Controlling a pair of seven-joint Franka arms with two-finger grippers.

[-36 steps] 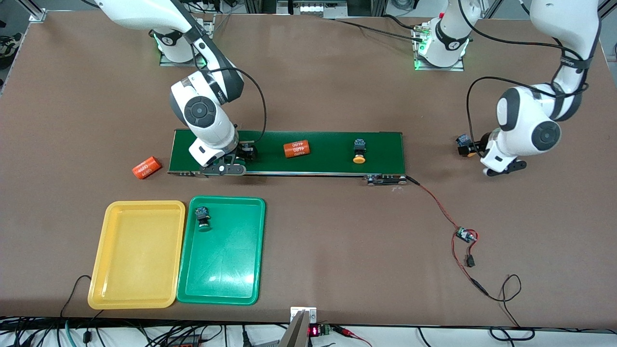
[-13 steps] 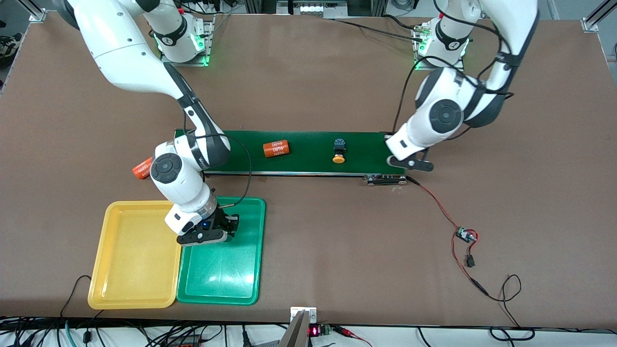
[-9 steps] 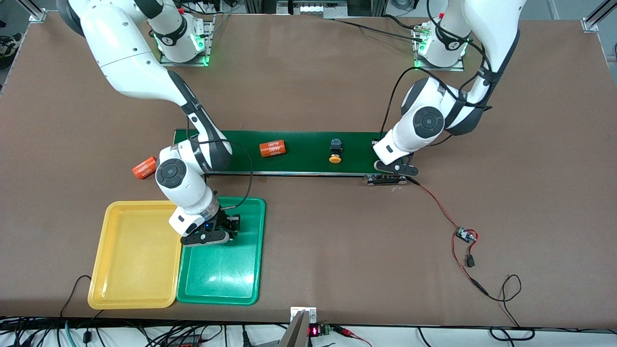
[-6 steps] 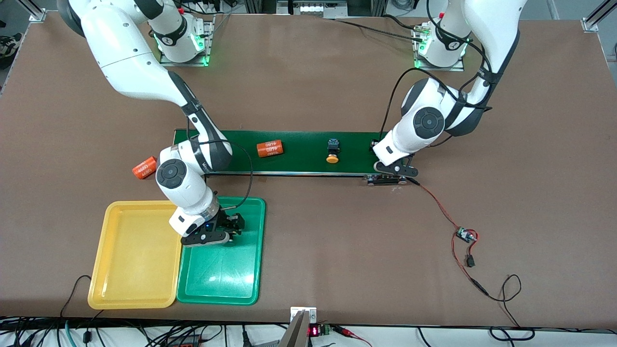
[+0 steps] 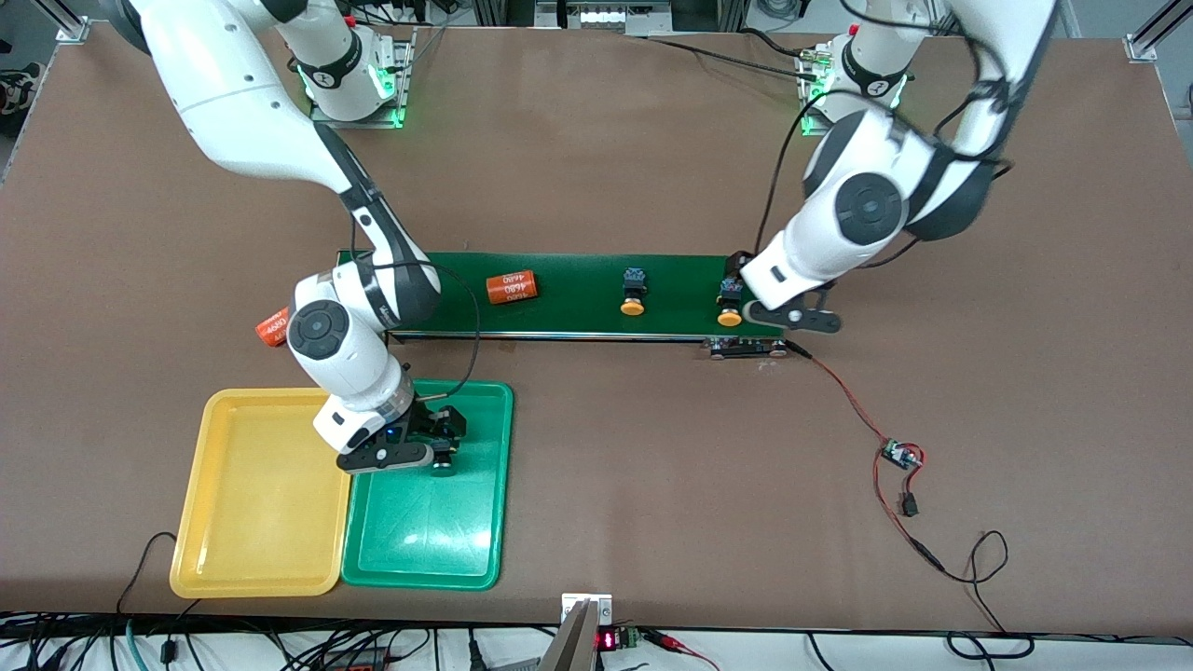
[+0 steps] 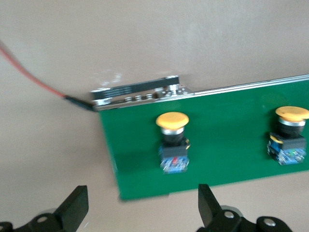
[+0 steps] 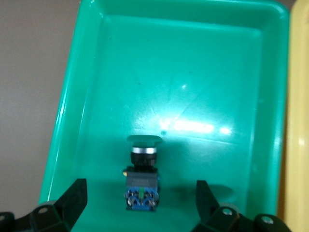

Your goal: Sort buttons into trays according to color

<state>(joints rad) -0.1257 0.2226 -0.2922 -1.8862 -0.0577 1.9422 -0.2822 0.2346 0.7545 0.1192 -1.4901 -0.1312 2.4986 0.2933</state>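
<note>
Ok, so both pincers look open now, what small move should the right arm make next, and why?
Probably lift the right pincer straight up. Its fingers stand open on either side of the green button, which lies on the floor of the green tray, so that sort looks done. Two yellow buttons wait on the conveyor belt.

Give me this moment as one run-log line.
right gripper: open over green tray, green button lying inside | left gripper: open above belt end, yellow button released there
</note>
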